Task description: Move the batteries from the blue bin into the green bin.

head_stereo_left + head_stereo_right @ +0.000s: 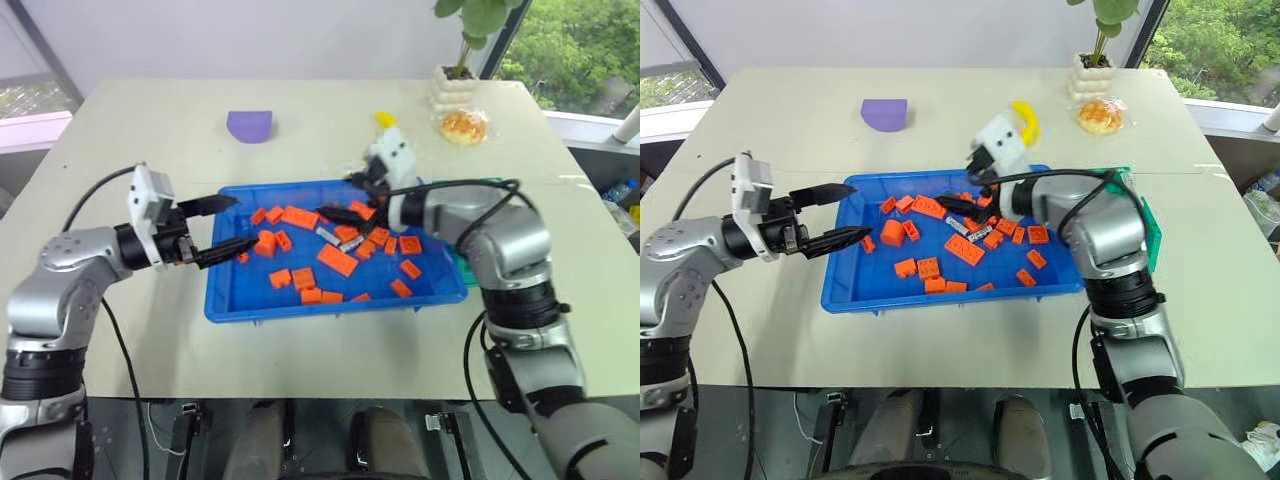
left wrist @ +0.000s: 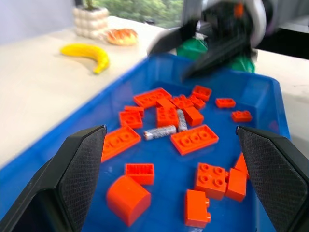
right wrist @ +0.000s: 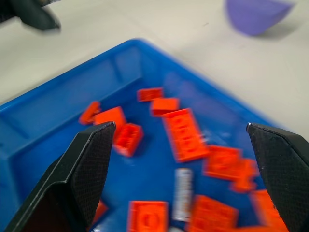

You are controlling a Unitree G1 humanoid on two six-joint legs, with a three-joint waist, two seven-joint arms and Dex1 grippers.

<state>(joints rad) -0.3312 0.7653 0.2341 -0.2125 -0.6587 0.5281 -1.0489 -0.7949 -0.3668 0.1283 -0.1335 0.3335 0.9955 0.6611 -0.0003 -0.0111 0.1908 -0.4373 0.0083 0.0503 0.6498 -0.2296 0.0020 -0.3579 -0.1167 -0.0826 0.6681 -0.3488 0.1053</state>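
- Here, two batteries [image 2: 167,129] lie flat in the blue bin [image 1: 235,300], near its middle, with orange blocks [image 1: 337,259] all around them.
- In the left wrist view the two batteries touch at one end and make a corner shape.
- One battery lies at a slant in the bin, its right end nearer to me. The other [image 2: 181,120] slants the opposite way, its right end farther back.
- In the right wrist view one battery [image 3: 183,194] lies between two orange blocks.
- The green bin [image 1: 1150,235] sits just beside the right end of the blue bin. The right arm hides most of it, so I cannot tell what is inside.
- The left gripper [image 1: 220,226] is at the left end of the blue bin, up above the rim. It points level, in toward the bin.
- Its two black fingers are spread wide apart, and nothing is between them.
- The right gripper [image 1: 962,206] reaches in from the right, over the middle of the blue bin, well above the batteries. It tips down a little and points to the left.
- Its fingers are wide apart too, and they hold nothing.
- Both elbows stick out to the sides, and the two grippers point toward each other.
- A banana [image 2: 89,53], a purple bowl [image 1: 250,125] and a plant pot [image 1: 452,85] sit on the table [image 1: 120,150] past the blue bin.
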